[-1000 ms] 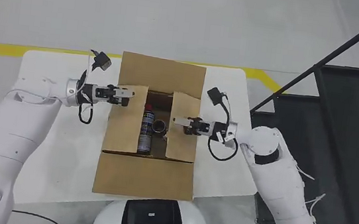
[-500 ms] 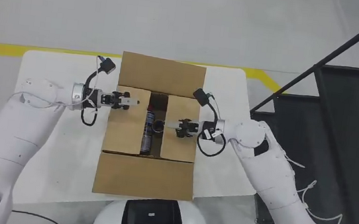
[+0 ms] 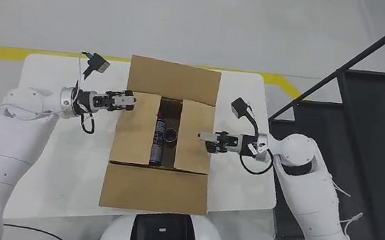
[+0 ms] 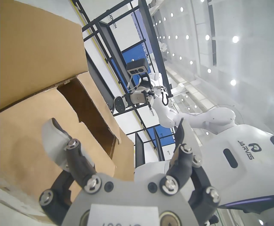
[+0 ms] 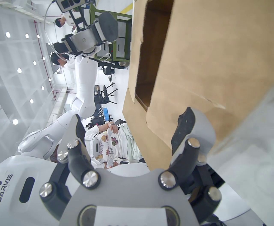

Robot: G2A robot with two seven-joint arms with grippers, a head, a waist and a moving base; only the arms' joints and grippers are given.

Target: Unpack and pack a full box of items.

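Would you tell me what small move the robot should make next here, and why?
Probably both tools should back away from the folded-in side flaps, the right one going to the near flap to fold it up. Both tools are open and empty beside the box, and the side flaps leave only a narrow gap over the spray can.

top: overhead, down on table [image 3: 79, 171] | wrists: close beside box [image 4: 38, 42] (opposite sides), facing inward | shared: box
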